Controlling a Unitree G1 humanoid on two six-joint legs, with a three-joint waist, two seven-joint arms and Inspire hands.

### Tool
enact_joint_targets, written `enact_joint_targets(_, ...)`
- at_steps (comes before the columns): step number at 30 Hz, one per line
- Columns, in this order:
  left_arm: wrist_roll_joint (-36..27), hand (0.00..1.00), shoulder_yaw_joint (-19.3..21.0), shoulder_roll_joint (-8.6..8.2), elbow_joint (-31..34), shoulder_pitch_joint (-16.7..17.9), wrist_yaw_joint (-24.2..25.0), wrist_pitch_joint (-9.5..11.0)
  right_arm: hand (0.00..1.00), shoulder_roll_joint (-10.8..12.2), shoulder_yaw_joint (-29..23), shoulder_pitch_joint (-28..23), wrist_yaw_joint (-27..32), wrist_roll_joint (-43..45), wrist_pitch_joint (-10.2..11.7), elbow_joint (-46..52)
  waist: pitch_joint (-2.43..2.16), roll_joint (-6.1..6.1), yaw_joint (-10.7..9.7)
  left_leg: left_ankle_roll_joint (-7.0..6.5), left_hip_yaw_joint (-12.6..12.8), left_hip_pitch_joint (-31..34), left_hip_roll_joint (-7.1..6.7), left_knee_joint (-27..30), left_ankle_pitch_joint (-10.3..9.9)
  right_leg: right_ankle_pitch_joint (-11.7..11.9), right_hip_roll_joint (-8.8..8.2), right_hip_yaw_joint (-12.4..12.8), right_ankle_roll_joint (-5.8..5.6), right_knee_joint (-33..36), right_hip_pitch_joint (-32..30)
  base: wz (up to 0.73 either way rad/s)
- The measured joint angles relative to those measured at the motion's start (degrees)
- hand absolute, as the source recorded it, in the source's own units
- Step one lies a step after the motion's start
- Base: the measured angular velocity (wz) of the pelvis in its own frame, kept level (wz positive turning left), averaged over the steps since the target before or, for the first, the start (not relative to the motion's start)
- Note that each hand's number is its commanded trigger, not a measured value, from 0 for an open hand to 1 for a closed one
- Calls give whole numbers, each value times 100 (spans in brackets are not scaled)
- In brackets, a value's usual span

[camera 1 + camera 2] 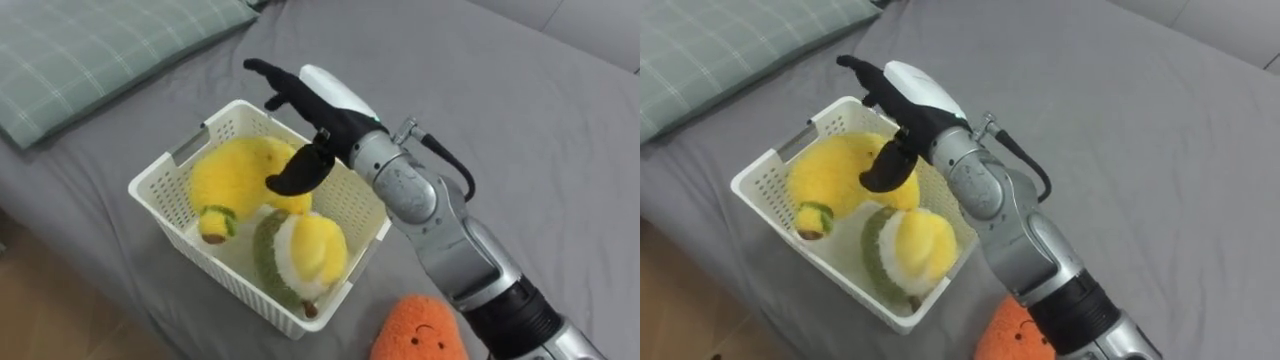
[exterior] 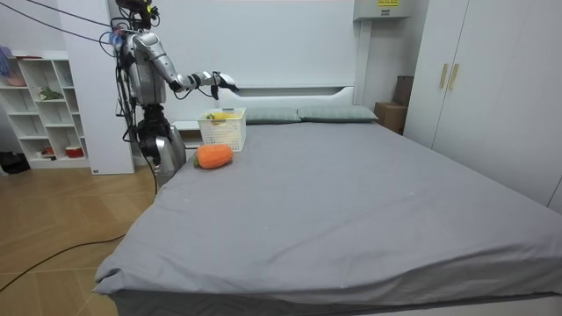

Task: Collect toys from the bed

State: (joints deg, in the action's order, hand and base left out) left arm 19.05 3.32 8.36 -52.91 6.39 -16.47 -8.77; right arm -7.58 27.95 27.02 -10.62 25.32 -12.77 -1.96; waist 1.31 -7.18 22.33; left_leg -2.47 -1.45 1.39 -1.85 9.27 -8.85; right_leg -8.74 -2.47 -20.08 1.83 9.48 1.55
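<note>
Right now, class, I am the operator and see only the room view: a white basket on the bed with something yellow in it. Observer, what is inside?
Observer: Two plush toys, a yellow toy and a green-and-yellow toy, side by side in the basket.
Operator: Is the outstretched hand holding anything?
Observer: No. The right hand hovers above the basket, fingers straight, empty.
Operator: And the orange toy?
Observer: The orange toy bears a small face, turned upward.
</note>
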Motion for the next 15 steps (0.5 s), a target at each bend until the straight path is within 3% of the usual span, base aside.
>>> enact_joint_targets(5, 183, 0, 117, -32, -21, 12, 31, 2, 0, -117, -243, -61, 18, -14, 154, 6, 5, 10, -138, -3, 74, -32, 8, 12, 3, 0, 3, 99, 0, 2, -14, -8)
enact_joint_targets(11, 127, 0, 235, -69, -39, 183, -21, -14, 0, -268, -979, -420, 424, -96, 276, 108, 7, 101, -497, -17, 152, -168, 10, -13, -4, 10, 1, 191, -16, 8, 75, -6)
enact_joint_targets(15, 131, 0, 330, -109, -95, 322, -93, 7, 0, -399, -1537, -1235, 688, -574, 344, 397, -62, 156, -702, -27, 289, -215, 27, -36, -9, 13, 4, 298, -21, 9, 91, -15)
